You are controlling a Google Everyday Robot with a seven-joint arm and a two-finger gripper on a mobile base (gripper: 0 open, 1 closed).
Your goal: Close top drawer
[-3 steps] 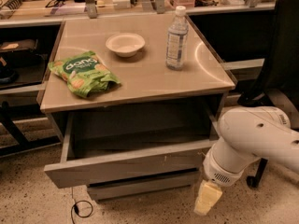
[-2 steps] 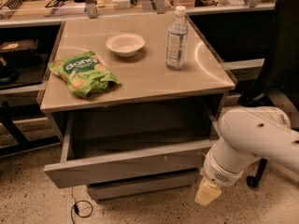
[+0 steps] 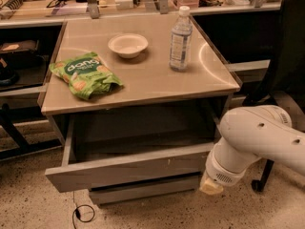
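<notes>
The top drawer (image 3: pixel 128 170) of the grey cabinet stands pulled out toward me, its flat front slightly lower on the left and its bare grey floor showing. My white arm comes in from the right. The gripper (image 3: pixel 210 186) hangs low by the drawer front's right end, in front of the lower drawer, only its pale tip in sight.
On the cabinet top (image 3: pixel 143 87) lie a green snack bag (image 3: pixel 83 74), a white bowl (image 3: pixel 127 45) and a clear water bottle (image 3: pixel 180 38). A lower drawer front (image 3: pixel 143 191) shows beneath. A black cable (image 3: pixel 81 212) lies on the speckled floor. A black chair (image 3: pixel 286 66) stands at right.
The gripper tip has drawn slightly upward and in toward the drawer front's right end. The drawer still stands open about the same amount.
</notes>
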